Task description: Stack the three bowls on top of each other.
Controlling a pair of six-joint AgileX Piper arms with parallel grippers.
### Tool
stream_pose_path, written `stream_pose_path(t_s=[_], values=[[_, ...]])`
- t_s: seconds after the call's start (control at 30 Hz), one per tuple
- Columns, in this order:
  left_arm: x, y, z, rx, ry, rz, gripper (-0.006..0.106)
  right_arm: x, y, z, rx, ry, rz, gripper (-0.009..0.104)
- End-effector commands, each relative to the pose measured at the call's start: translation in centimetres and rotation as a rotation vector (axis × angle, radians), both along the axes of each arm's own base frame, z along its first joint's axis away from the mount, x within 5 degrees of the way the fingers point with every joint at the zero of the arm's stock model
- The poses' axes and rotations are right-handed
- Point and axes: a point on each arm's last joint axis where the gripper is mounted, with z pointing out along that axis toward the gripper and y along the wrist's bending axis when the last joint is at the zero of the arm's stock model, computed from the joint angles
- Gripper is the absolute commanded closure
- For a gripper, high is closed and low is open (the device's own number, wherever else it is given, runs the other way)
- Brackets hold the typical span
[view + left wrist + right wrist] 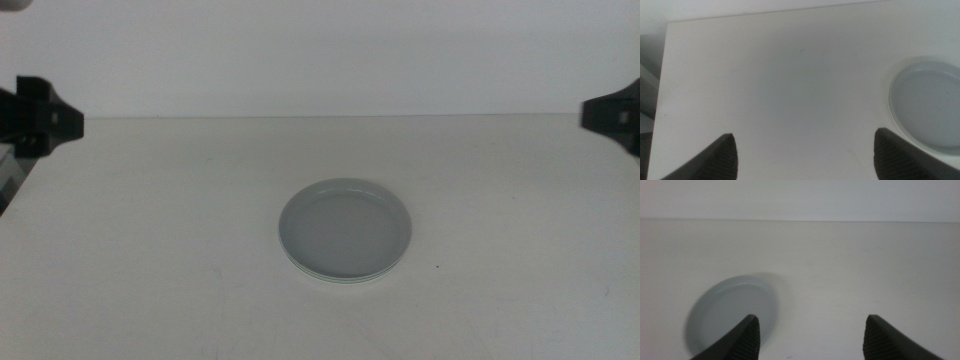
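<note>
Both pairs of jaws stand spread wide and grasp nothing. The left gripper (802, 155) hangs above bare tabletop (150, 220), with the stack of bowls (927, 107) just off to one side of it. The right gripper (810, 337) also hangs over the tabletop, the stack near one of its jaws. The grey-blue bowl (345, 228) lies on top and is empty; paler rims (345, 279) of the bowls beneath peek out at its near edge. The stack sits mid-tabletop, between the two arms.

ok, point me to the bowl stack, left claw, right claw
bowl stack (345, 230): middle view, top dish's grey-blue inner face.
left claw (805, 155): left wrist view, between its open tips.
right claw (810, 337): right wrist view, between its open tips.
</note>
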Motion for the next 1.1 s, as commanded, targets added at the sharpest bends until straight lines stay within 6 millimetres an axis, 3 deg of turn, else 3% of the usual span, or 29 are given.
stream_pose_path(t_s=[0.0,0.23,0.5,0.67,0.8,1.07], values=[[-1.0,0.0,1.4,-0.026,-0.120,0.018,-0.004,0.3,-1.5,1.9,0.001,-0.103,-0.076,0.043],[-3.9,0.2,-1.0,-0.027,-0.192,0.040,-0.004,-2.0,-2.1,0.9,-0.061,-0.160,-0.082,0.043],[-8.7,0.1,-5.0,-0.056,-0.359,0.043,-0.004,-7.8,-2.7,-2.5,-0.110,-0.358,-0.117,0.043],[-11.1,0.3,-7.1,-0.063,-0.453,0.058,-0.004,-10.5,-2.8,-4.4,-0.121,-0.390,-0.109,0.043],[-12.3,0.4,-7.8,-0.062,-0.509,0.069,-0.004,-11.6,-2.8,-5.4,-0.120,-0.410,-0.110,0.043],[-12.4,0.4,-7.9,-0.084,-0.520,0.078,-0.004,-11.8,-2.8,-5.4,-0.120,-0.418,-0.110,0.043]])
